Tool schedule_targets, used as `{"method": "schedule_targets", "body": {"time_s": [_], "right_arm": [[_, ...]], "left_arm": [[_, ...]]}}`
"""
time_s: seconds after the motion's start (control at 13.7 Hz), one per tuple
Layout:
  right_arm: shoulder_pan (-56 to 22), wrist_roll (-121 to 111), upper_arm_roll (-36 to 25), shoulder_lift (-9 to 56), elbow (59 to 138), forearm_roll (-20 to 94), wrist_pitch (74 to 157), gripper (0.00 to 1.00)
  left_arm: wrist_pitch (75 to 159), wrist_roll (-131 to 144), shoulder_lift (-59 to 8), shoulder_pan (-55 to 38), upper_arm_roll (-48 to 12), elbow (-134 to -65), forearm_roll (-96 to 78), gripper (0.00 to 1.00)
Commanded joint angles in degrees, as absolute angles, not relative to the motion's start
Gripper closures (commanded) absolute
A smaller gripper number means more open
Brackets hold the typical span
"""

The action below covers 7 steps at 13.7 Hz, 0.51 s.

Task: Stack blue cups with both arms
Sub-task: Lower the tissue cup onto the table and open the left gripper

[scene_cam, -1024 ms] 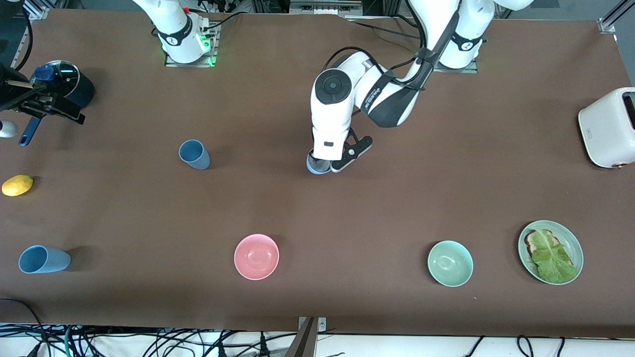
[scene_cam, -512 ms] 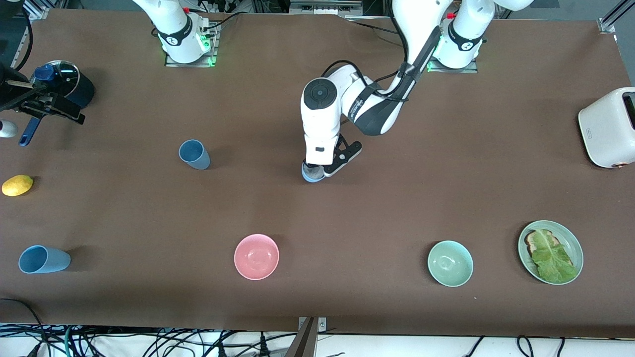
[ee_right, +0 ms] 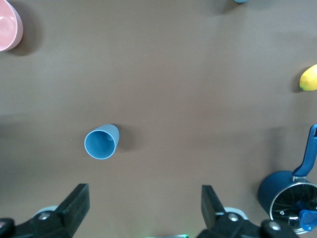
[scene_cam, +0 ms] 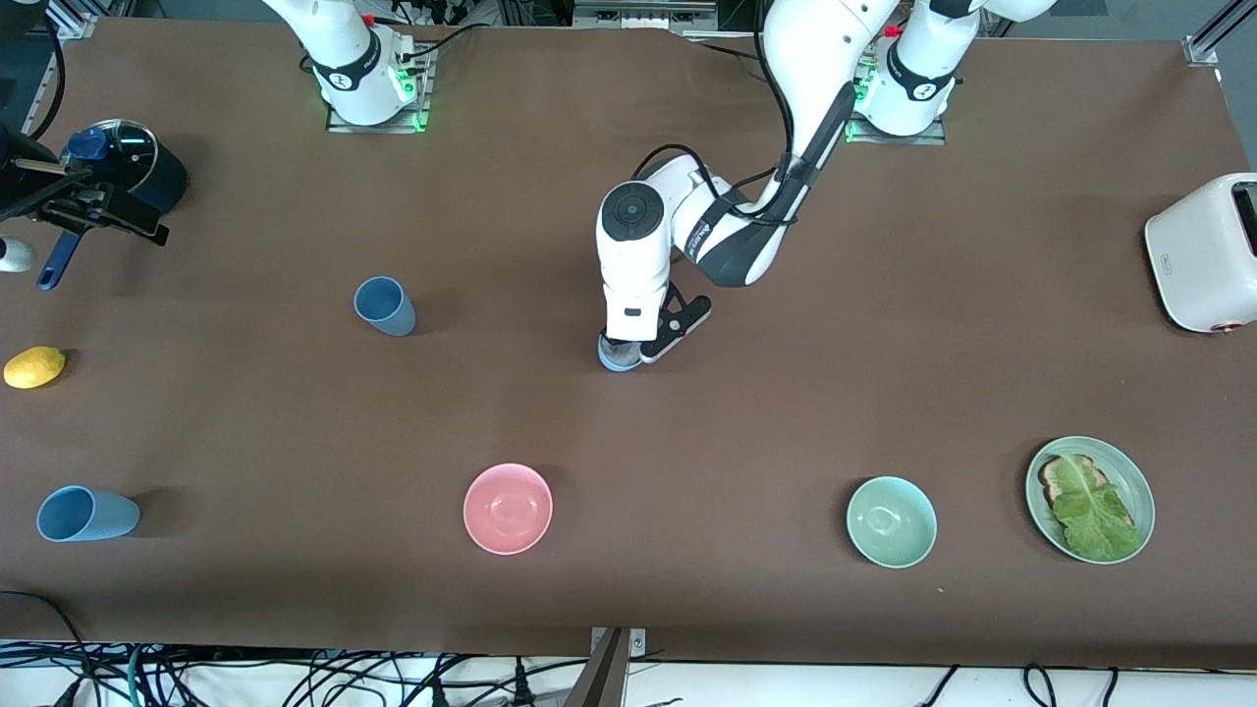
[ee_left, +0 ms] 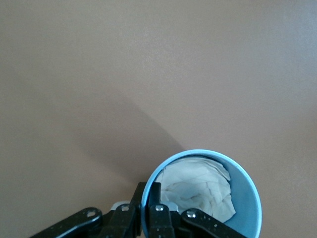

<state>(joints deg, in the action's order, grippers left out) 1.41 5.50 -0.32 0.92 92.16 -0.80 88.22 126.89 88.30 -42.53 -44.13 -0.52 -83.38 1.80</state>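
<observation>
Left gripper (scene_cam: pixel 623 351) clamps a light blue cup's (ee_left: pixel 246 196) rim mid-table; slate blue cup (scene_cam: pixel 384 305) at its nine o'clock. Right gripper (ee_right: pixel 143 210) spread apart, waiting above.

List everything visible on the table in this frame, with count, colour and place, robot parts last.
blue cups: three; slate one upright toward the right arm's end; light one at that end, nearest the front camera; light one mid-table, white crumpled paper inside, gripped at the rim
pink bowl: one, near the front edge
pale green bowl: one, beside the plate
green plate: one, holding toast and lettuce
lemon: one, yellow, right arm's end
navy pot: one, glass lid
toaster: one, white, left arm's end
left gripper: jaws shut on the cup rim
right gripper: jaws open, over the slate cup's area
</observation>
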Motion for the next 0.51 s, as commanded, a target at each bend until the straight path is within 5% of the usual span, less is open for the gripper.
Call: {"method": "schedule_targets", "body": {"time_s": [0.0,0.15,0.22,0.29,0.37,0.44], "right_arm": [[1.9,5.5,-0.2,0.0,92.6,0.1,87.6,0.00],[1.9,5.5,-0.2,0.0,92.6,0.1,87.7,0.00],[1.9,5.5,-0.2,0.0,92.6,0.1,87.6,0.00],[1.9,5.5,-0.2,0.0,92.6,0.1,87.6,0.00],[1.9,5.5,-0.2,0.0,92.5,0.1,87.6,0.00],[1.9,5.5,-0.2,0.0,92.6,0.1,87.7,0.00]], "left_arm": [[128.5,89.5,-44.2,-44.8,0.3,-82.6,3.8,1.00],[128.5,89.2,-43.9,-44.6,0.3,-82.5,3.8,0.94],[128.5,88.7,-43.6,-44.5,0.3,-82.5,3.8,0.61],[128.5,88.6,-43.5,-44.5,0.3,-82.5,3.8,0.14],[128.4,88.6,-43.4,-44.6,0.4,-82.5,3.9,0.01],[128.3,88.6,-43.3,-44.8,0.6,-82.5,4.0,0.01]]}}
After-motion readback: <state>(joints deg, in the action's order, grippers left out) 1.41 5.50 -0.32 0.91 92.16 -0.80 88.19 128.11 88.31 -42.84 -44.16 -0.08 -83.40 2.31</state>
